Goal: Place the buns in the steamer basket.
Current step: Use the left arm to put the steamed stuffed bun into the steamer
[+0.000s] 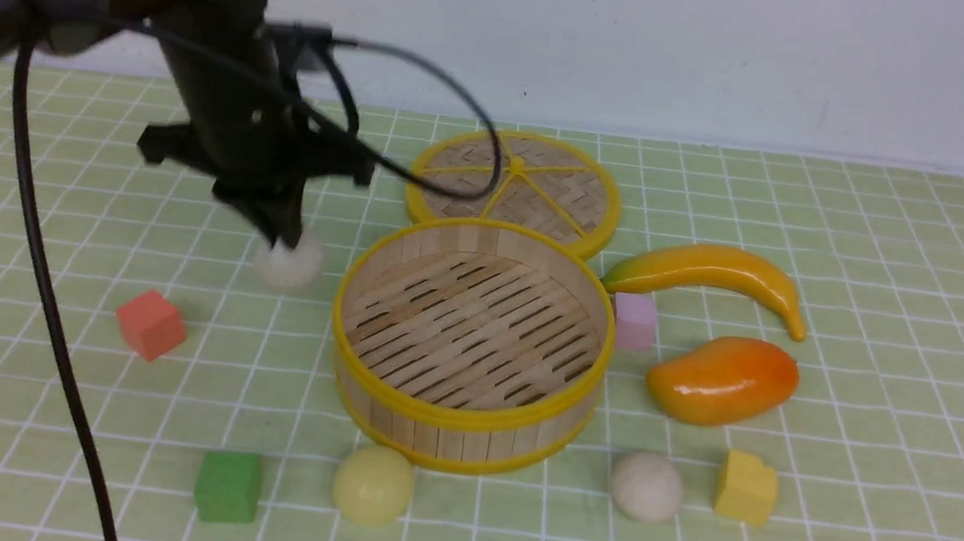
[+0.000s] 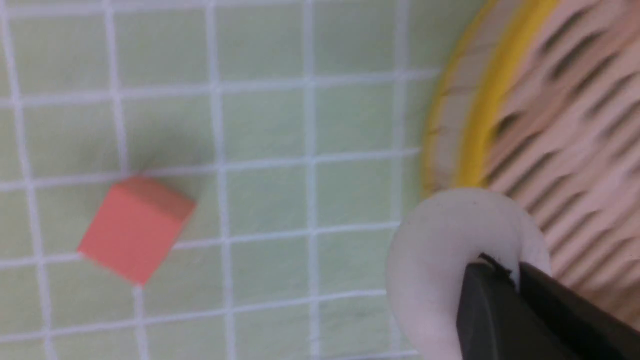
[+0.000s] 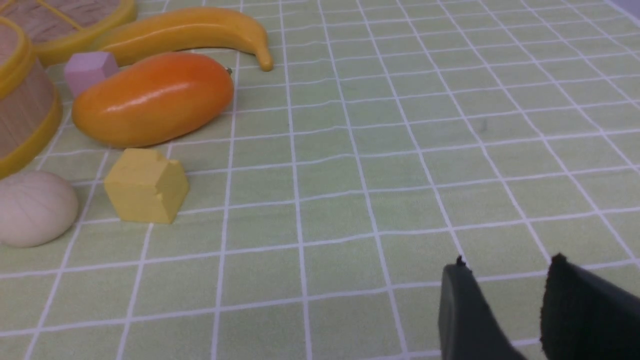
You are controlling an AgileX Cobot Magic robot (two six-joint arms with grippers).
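Left claw (image 1: 281,236) pinched shut on an off-white bun (image 1: 290,264), just left of the steamer basket (image 1: 466,421).
I'd lift it clear of the yellow rim, carry it right over the slats and release low, since this smooth ball may roll. A pale yellow bun (image 1: 373,484) and a second off-white bun (image 1: 647,486) sit on the surface (image 1: 867,526) near the basket's near side. The right claw (image 3: 507,260) is open and empty.

Laboratory-type robot test station. Indicators: table (image 1: 884,367) with pale green, white-gridded surface, bare white wall (image 1: 737,55), black cabled robot arm (image 1: 215,81), glossy orange toy mango (image 1: 721,379), small red cube (image 1: 151,324).
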